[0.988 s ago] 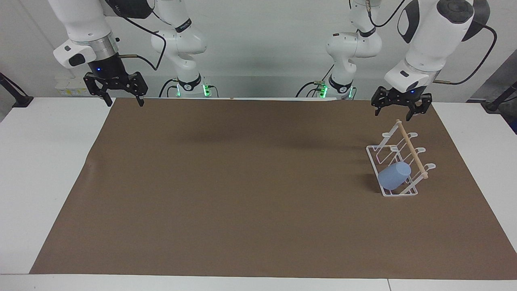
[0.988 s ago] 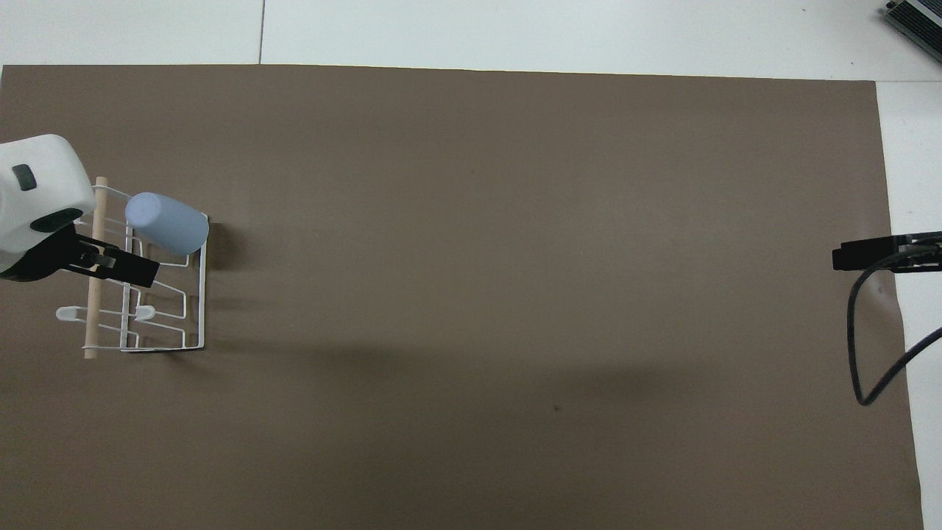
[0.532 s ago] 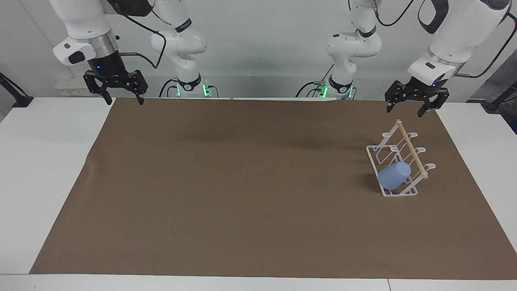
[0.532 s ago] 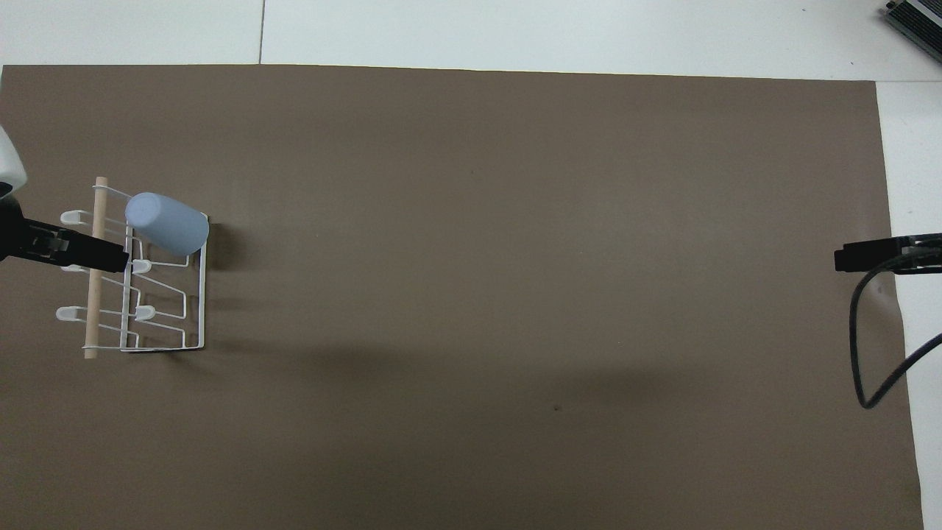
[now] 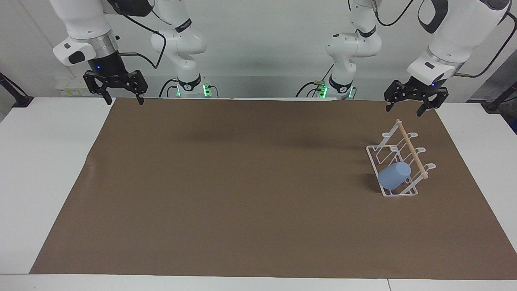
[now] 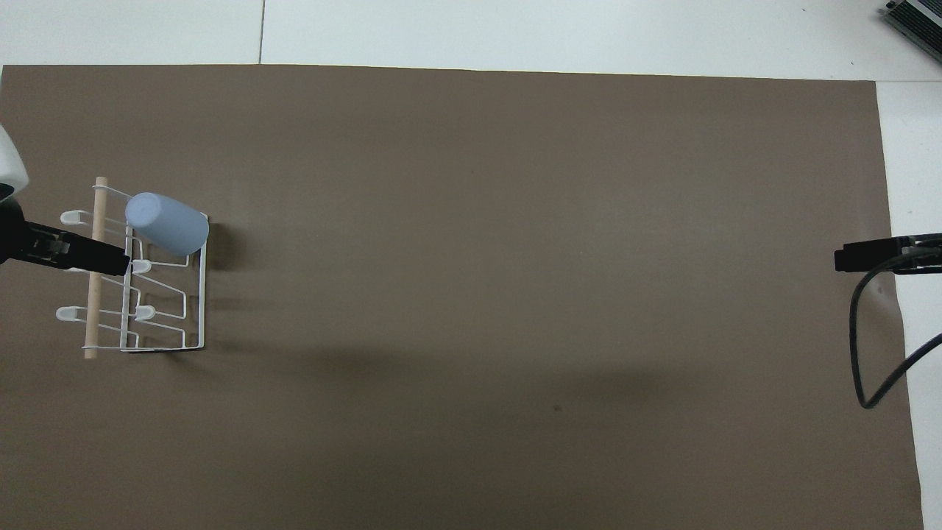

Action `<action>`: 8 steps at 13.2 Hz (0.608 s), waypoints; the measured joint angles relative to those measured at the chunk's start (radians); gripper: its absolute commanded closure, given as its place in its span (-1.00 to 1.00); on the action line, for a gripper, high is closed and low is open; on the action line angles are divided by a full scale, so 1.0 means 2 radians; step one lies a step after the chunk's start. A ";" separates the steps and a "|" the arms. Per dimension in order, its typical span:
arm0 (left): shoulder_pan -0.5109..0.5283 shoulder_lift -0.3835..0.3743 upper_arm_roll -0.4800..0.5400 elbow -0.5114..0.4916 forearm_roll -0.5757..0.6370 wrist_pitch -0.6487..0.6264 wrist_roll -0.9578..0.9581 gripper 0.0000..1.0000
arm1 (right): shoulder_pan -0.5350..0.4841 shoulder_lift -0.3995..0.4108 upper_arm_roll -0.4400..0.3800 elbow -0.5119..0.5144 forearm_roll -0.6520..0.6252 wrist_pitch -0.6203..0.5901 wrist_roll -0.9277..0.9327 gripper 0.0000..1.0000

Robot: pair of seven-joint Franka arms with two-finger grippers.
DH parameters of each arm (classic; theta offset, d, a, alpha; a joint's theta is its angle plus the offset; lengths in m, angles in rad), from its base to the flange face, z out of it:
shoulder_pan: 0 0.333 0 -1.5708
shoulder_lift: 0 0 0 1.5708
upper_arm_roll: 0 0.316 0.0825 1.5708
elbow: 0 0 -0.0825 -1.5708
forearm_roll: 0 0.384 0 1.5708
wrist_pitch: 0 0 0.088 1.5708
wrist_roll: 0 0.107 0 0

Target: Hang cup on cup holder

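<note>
The light-blue cup hangs mouth-down and tilted on a prong of the white wire cup holder, at the holder's end farther from the robots. A wooden rod runs along the holder's top. My left gripper is open and empty, raised in the air over the mat by the holder and touching nothing. The right gripper waits open and empty, raised over the middle of the mat's edge at the right arm's end.
A brown mat covers most of the white table. The right arm's black cable loops over the mat's edge. A grey device sits at the table's corner farthest from the robots at the right arm's end.
The left gripper has lifted and drawn back from the cup holder toward the left arm's end of the table. Cup, holder and right arm are unchanged.
</note>
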 measured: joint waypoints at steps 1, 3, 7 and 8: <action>0.000 0.000 0.000 0.000 0.000 -0.002 -0.001 -1.00 | 0.000 0.000 0.000 0.000 0.000 0.000 0.000 -1.00; 0.000 0.000 0.000 0.000 0.000 -0.005 -0.002 -1.00 | 0.000 0.000 0.000 0.000 0.000 0.000 0.000 -1.00; -0.002 0.001 0.013 0.001 0.000 -0.008 -0.003 -1.00 | 0.000 0.000 0.000 0.000 0.000 0.000 0.000 -1.00; -0.005 0.003 0.025 0.006 0.000 -0.012 -0.003 -1.00 | 0.000 0.000 0.000 0.000 0.000 0.000 0.000 -1.00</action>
